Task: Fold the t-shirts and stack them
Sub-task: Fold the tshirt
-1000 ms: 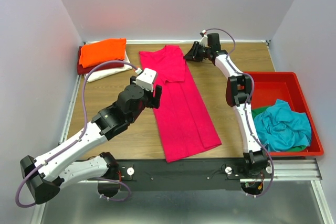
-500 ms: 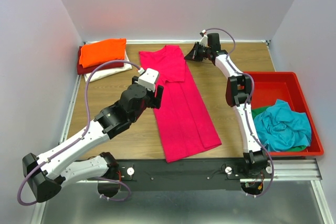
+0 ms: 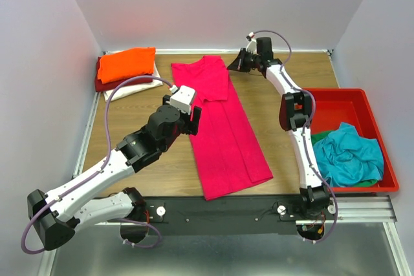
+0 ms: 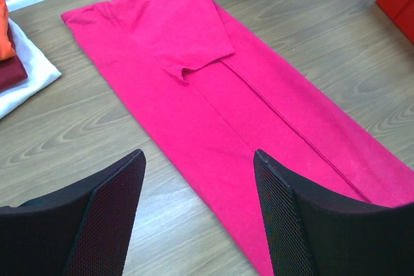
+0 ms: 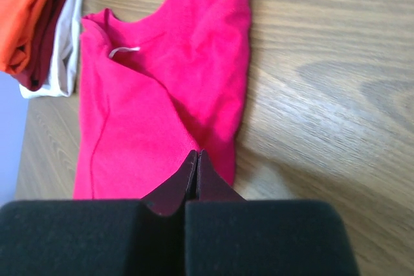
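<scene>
Left gripper (image 4: 197,159): jaws wide apart, nothing btwn them, hovering over the pink shirt (image 4: 194,82), which lies mid-desk w/ both sides folded in. Right gripper (image 5: 196,156): jaws pressed together, pinching cloth, at the shirt's collar end by the far edge. Risk: pinching only the top layer would probably spill the side folds open. Folded stack (image 3: 127,63) sits in the far-left corner.

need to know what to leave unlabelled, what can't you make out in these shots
Green shirt: top view, mostly under the teal shirt in the tray.
Stack: top view, the orange shirt hides how many lie below.
Pink shirt hem: left wrist view, behind the left fingers and cut by the bottom edge.
Right fingers: right wrist view, shut; their tips hide how much cloth they pinch.
</scene>
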You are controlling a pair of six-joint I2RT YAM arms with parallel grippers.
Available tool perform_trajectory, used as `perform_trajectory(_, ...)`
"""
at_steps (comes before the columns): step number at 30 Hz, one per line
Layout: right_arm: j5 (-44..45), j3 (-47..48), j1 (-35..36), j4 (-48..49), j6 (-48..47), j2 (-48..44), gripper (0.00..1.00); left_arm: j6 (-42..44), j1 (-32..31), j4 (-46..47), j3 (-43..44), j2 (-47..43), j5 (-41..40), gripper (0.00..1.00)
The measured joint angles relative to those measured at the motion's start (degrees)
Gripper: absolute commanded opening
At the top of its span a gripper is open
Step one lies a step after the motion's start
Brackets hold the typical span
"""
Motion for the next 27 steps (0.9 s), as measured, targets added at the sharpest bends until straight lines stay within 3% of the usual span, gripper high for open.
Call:
perform_trajectory(15, 0.5, -7.8, 3.3, 1.2, -4.8, -6.5, 0.02, -0.1, 0.1, 0.3, 0.0, -1.6, 0.6, 0.75)
perform_trajectory(19, 1.8, -13.1, 7.6, 0.6, -8.5, -10.1, 0.11, -0.3, 0.2, 0.3, 0.0, -2.3, 0.6, 0.75)
perform_trajectory(20, 2.9, -14.3, 8.9, 0.6, -9.8, -11.1, 0.25, -0.3, 0.2, 0.3, 0.0, -2.5, 0.6, 0.75)
perform_trajectory(22, 4.3, -15.8, 11.6, 0.2, -12.1, -12.8, 0.42, -0.4, 0.2, 0.2, 0.0, -3.1, 0.6, 0.75)
perform_trajectory(27, 7.4, -16.9, 19.0, -2.6, -17.4, -16.8, 0.51, -0.5, 0.2, -0.2, 0.0, -4.9, 0.6, 0.75)
